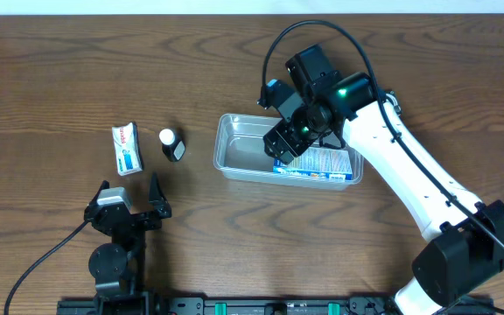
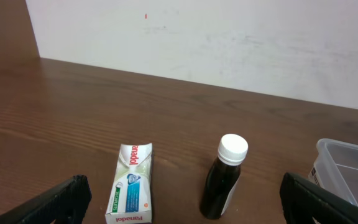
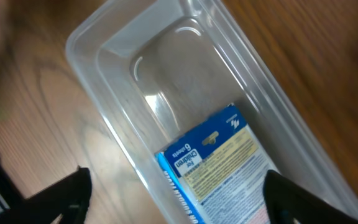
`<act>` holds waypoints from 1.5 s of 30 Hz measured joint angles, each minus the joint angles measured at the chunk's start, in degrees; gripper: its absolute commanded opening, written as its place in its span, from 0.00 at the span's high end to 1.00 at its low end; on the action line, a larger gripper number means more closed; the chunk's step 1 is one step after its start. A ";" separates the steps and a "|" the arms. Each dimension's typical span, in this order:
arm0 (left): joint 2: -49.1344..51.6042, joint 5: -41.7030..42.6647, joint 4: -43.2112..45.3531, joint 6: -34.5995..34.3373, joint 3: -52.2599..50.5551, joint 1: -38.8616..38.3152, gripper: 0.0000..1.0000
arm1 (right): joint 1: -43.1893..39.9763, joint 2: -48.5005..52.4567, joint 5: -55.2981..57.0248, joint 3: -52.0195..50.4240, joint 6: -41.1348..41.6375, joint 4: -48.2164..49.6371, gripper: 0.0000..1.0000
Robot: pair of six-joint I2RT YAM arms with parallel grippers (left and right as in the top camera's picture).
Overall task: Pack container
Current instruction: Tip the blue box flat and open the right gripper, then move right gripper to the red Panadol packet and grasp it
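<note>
The clear plastic container (image 1: pixel 234 150) sits mid-table and holds a blue and white box (image 1: pixel 326 164) at its right end. In the right wrist view the container (image 3: pixel 142 68) and the box (image 3: pixel 216 162) lie below my right gripper (image 3: pixel 179 202), which is open and empty. Overhead, the right gripper (image 1: pixel 284 144) hovers over the container. A white Panadol box (image 1: pixel 127 148) (image 2: pixel 129 182) and a dark bottle with a white cap (image 1: pixel 172 144) (image 2: pixel 224 177) lie left of the container. My left gripper (image 1: pixel 131 208) (image 2: pixel 182 208) is open and empty, short of both.
A white wall (image 2: pixel 229 43) stands behind the wooden table. The container's corner (image 2: pixel 347 171) shows at the right edge of the left wrist view. Black cables (image 1: pixel 42 262) run near the arm bases at the front.
</note>
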 measured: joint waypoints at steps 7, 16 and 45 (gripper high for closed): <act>0.00 0.00 0.00 0.00 0.00 0.00 0.02 | -0.48 0.00 12.24 0.00 19.98 -6.45 0.48; 0.02 0.00 0.00 0.00 0.00 0.00 0.02 | -4.61 -0.07 22.14 0.00 32.46 -6.23 0.37; 0.02 0.00 -0.02 0.00 0.00 0.00 0.02 | -32.41 -2.25 23.50 -14.49 38.25 7.08 0.13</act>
